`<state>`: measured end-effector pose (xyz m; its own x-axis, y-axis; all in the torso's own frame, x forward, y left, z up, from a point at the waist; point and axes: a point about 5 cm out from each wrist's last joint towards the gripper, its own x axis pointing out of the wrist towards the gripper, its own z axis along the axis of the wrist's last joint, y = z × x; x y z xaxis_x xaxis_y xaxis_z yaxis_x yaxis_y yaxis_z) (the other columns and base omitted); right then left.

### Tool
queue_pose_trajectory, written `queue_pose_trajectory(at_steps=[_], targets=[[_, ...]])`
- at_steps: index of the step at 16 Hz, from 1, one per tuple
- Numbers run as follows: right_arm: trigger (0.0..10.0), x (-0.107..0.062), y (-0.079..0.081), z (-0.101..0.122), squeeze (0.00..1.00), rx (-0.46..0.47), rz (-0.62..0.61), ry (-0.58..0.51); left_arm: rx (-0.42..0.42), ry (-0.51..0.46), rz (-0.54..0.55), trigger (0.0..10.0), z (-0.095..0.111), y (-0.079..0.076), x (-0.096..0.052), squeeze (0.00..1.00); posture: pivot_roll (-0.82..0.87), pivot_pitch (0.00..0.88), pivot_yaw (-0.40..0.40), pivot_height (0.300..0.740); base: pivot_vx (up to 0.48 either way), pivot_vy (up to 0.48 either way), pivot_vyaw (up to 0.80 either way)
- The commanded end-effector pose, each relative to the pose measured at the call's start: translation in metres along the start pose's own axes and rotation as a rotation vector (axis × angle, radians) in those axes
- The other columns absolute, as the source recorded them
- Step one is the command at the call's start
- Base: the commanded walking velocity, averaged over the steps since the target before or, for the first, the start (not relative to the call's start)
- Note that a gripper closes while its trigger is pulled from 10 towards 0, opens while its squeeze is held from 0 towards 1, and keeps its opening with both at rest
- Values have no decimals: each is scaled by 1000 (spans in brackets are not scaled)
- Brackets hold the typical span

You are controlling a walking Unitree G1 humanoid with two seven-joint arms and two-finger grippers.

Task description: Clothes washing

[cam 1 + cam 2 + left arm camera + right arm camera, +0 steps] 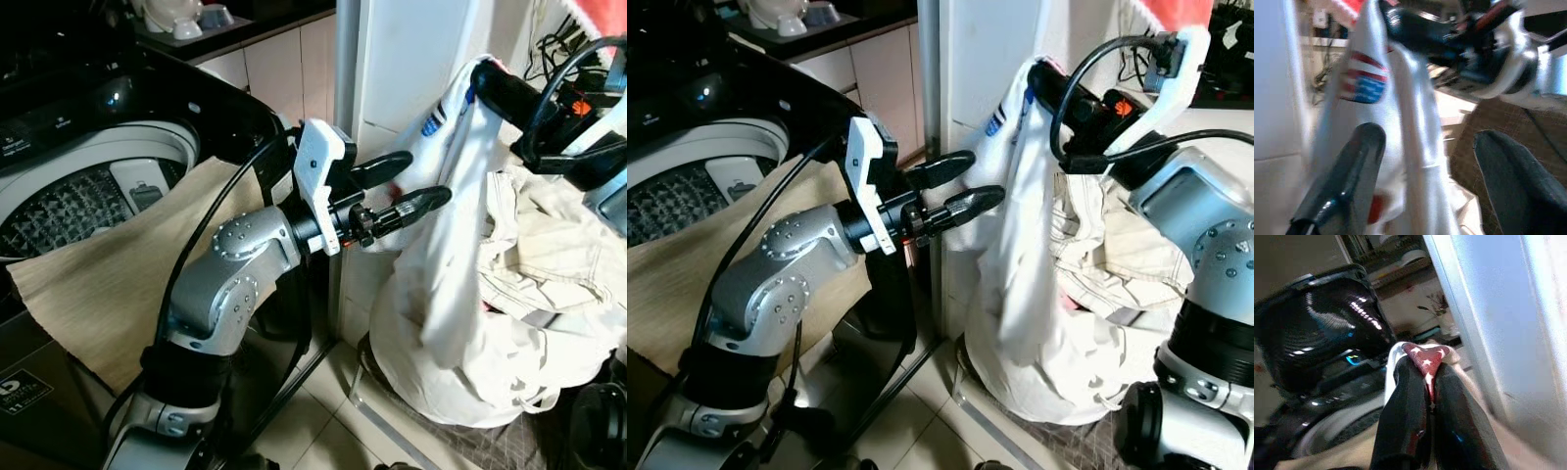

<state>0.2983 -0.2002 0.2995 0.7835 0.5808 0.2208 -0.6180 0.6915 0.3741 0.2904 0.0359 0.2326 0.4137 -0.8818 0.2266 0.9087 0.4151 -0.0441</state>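
Note:
A white garment point(446, 225) with a flag patch point(1365, 83) hangs from my right gripper point(482, 80), which is shut on its top edge; red starred fabric point(1426, 360) is pinched between the black fingers. Its lower part trails into a heap of cream clothes point(534, 294). My left gripper point(431, 179) is open, reaching toward the hanging garment from the left, its fingers point(1347, 181) on either side of the cloth without closing. The top-loading washing machine point(88, 186) stands open at the left, with a beige cloth point(108, 264) draped over its front rim.
A white pillar or cabinet edge point(348, 69) stands between the machine and the clothes heap. A dark quilted surface lies under the heap on the tiled floor point(313, 431). A counter with white items point(186, 20) is behind the machine.

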Motion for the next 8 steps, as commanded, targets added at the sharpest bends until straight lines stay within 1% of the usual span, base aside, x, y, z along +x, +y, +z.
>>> queue_pose_trajectory(at_steps=[1,2,4,5,6,7,8], targets=[[0,3,13,9,0,-2,71,-20,15,11,52,10000,-5,4,2,1000,-104,0,49,740,0,0,0],[0,3,21,6,0,2,109,2,28,-20,103,10000,-3,8,5,1000,-105,0,46,740,0,0,0],[0,4,24,4,0,2,130,15,24,-38,117,10000,-2,9,7,1000,-106,0,45,740,0,0,0],[0,4,26,3,0,0,141,23,9,-48,119,10000,-1,9,9,1000,-106,0,45,740,0,0,0],[0,4,30,1,0,8,156,31,-27,-80,96,10000,2,6,12,314,-106,0,45,740,0,0,0],[0,5,32,-2,0,14,159,38,-63,-107,66,10000,4,3,15,0,-107,0,50,740,0,0,0],[0,6,33,-3,0,16,159,43,-67,-113,57,10000,4,1,16,0,-107,0,50,740,0,0,0]])
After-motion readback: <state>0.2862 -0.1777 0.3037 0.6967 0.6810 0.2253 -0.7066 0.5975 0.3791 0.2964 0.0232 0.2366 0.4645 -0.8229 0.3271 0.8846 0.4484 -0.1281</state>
